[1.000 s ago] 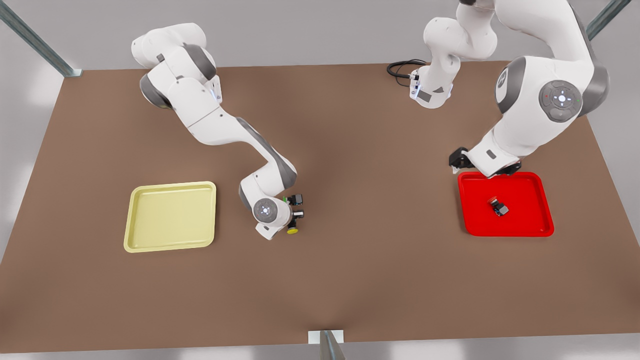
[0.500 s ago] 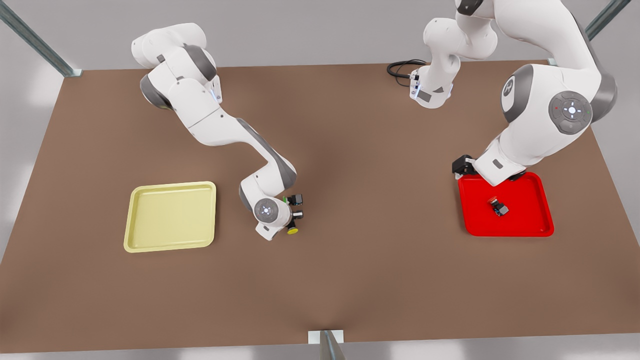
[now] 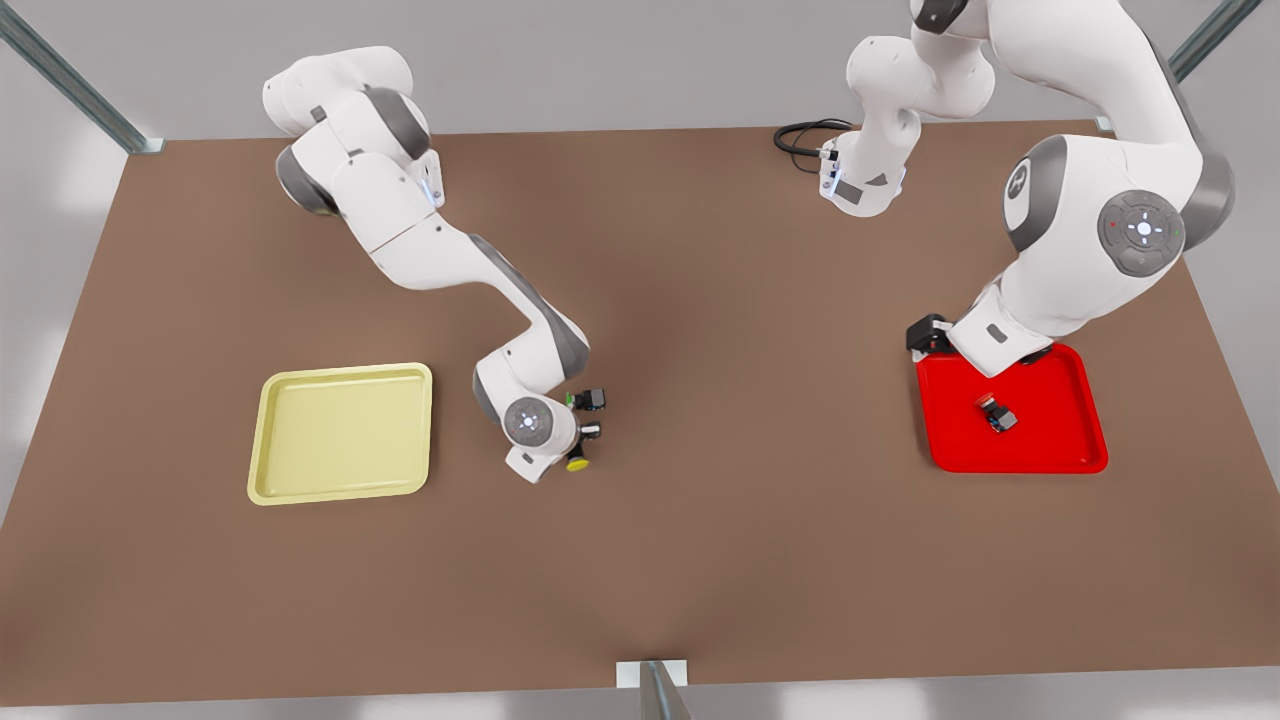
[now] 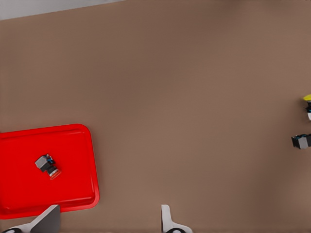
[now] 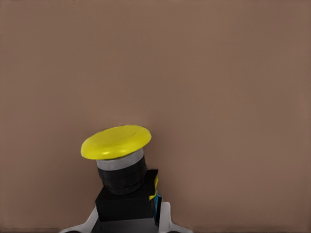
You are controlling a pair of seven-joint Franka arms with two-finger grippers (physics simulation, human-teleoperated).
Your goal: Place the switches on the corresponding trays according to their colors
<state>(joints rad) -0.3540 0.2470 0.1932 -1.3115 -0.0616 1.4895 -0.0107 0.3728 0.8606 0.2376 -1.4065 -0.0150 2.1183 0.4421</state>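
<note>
my right pincer [image 5: 127, 221] is clamped on the yellow switch [image 5: 121, 167], holding it above the bare counter [image 3: 700, 520] near the table's middle. my left pincer [image 4: 104, 218] sits with fingers spread apart near the red tray's [image 3: 1060, 445] back edge. the red switch [image 3: 997, 412] lies on its side inside that tray.

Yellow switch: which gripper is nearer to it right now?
Right. The right gripper is shut on the yellow switch, near the table's middle. The left gripper is open by the red tray, far across the table toward the front view's right.
</note>
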